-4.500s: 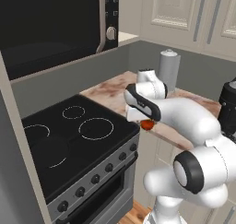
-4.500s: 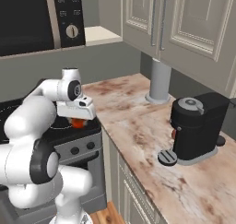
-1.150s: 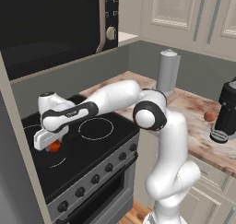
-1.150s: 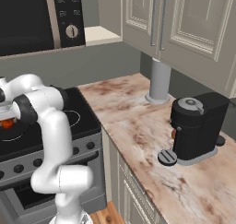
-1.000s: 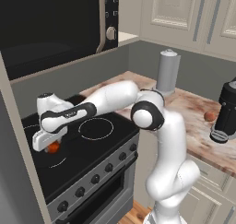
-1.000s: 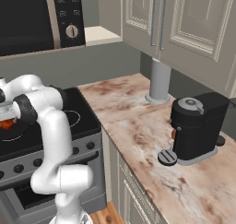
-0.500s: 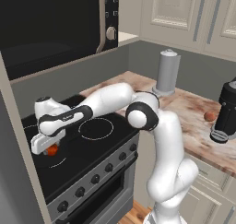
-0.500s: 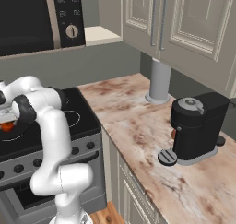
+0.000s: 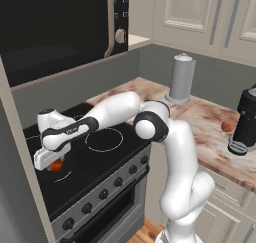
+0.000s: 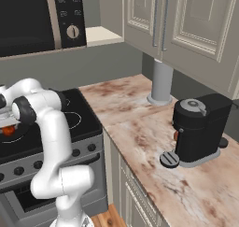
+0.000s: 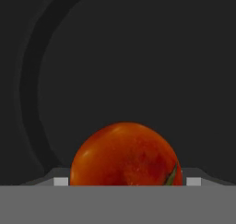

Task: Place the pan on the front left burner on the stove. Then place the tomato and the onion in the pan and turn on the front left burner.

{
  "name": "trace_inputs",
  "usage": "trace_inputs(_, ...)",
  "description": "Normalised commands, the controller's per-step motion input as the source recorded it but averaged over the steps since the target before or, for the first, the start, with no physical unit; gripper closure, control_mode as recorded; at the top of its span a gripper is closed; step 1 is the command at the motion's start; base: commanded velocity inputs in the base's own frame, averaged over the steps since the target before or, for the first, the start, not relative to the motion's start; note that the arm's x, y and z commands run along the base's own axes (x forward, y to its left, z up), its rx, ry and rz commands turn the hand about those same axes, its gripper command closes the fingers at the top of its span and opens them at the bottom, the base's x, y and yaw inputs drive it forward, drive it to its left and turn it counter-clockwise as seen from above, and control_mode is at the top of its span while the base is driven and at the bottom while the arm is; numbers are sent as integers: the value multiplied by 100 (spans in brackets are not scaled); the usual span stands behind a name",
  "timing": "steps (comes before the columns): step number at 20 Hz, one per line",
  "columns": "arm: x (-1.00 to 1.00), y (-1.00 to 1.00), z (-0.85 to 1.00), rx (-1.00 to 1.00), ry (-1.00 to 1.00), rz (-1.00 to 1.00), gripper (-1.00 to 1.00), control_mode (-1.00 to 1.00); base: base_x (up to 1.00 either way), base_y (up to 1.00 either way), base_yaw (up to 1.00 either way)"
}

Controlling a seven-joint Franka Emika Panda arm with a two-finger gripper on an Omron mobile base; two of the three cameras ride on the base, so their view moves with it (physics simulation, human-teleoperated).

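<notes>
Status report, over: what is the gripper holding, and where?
Gripper shut on tomato. Low over the pan on the stove. Onion on the counter. Nothing blocking.

You're looking at a glossy white arm of rounded, tube-like links with dark grey joint rings, rising from a bulbous white base column

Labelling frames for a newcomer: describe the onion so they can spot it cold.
Start at the black coffee machine on the marble counter, right of the stove. The onion sits on the counter beside its base: a brownish-orange ball, duller than the bright red tomato in the gripper.
</notes>
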Motion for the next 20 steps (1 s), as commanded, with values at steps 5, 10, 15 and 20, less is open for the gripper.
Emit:
trace_inputs(5,9,8,-17,0,0,0,-100,-100,0,0,0)
trace_inputs(10,18,2,-6,0,0,0,-100,-100,0,0,0)
trace_inputs(15,9,0,0,0,0,0,-100,-100,0,0,0)
trace_inputs(20,0,0,1,0,-1,0,-100,-100,0,0,0)
